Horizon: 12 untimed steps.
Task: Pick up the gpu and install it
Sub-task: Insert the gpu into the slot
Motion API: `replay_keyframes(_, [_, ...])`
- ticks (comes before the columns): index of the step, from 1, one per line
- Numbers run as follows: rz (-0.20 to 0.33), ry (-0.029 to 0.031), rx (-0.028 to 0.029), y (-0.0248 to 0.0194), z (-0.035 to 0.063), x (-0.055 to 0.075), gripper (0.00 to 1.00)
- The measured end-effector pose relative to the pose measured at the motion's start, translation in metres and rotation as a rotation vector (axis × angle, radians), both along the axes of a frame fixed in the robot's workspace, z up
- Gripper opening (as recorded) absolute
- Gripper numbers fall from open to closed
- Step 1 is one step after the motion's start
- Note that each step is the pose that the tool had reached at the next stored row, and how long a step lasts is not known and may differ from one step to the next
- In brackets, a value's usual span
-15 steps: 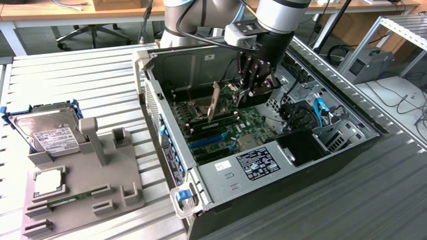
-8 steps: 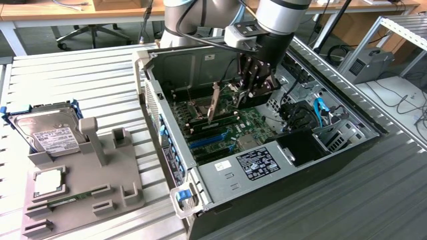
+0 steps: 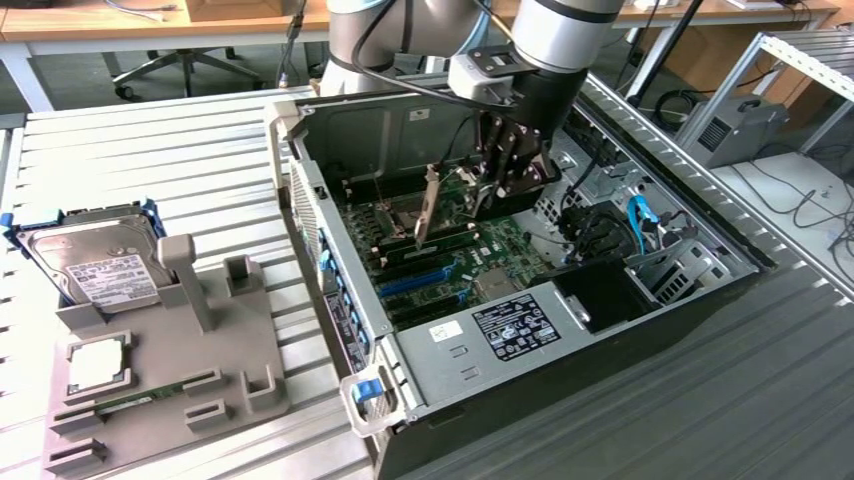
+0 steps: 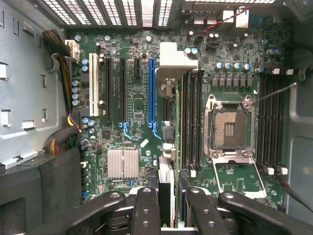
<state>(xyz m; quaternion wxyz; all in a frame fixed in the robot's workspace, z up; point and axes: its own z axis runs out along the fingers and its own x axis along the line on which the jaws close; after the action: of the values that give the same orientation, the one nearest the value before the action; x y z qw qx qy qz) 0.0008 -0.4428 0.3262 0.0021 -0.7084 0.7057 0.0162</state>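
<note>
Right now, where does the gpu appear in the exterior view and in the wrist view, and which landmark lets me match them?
Exterior view: the gpu hangs upright inside the open case, above the motherboard.
Wrist view: the gpu is seen edge-on, running alongside the memory slots.
Shared landmark: the silver heatsink on the motherboard.

Hidden and cut-off parts inside the case
The gpu [image 3: 430, 210] hangs edge-on under the gripper [image 3: 514, 165], its faces unreadable; in the wrist view the gripper's fingers [image 4: 146, 210] cover only part of the card [image 4: 166, 193], and the frame edge crops them
</note>
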Motion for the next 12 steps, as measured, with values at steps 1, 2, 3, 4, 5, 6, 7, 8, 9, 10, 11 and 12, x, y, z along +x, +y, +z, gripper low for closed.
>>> replay_keyframes(1, [0.000, 0.0000, 0.0000, -0.0002, -0.0002, -0.0001, 0.26])
replay_keyframes(2, [0.000, 0.0000, 0.0000, -0.0004, -0.0003, -0.0002, 0.26])
replay_keyframes(3, [0.000, 0.0000, -0.0001, -0.0005, -0.0004, -0.0003, 0.26])
replay_keyframes(4, [0.000, 0.0000, 0.0000, -0.0007, -0.0006, -0.0004, 0.26])
replay_keyframes(5, [0.000, 0.0000, 0.0000, -0.0009, -0.0008, -0.0005, 0.26])
replay_keyframes(6, [0.000, 0.0000, 0.0000, -0.0010, -0.0009, -0.0006, 0.26])
replay_keyframes(7, [0.000, 0.0000, 0.0000, -0.0012, -0.0011, -0.0008, 0.26])
replay_keyframes(8, [0.000, 0.0000, 0.0000, -0.0022, -0.0026, -0.0034, 0.26])
replay_keyframes(9, [0.000, 0.0000, -0.0001, -0.0022, -0.0029, -0.0043, 0.26])
replay_keyframes(10, [0.000, 0.0001, -0.0001, -0.0023, -0.0030, -0.0051, 0.26])
replay_keyframes(11, [0.000, 0.0000, 0.0000, -0.0023, -0.0033, -0.0061, 0.26])
replay_keyframes(12, [0.000, 0.0000, 0.0000, -0.0023, -0.0035, -0.0069, 0.26])
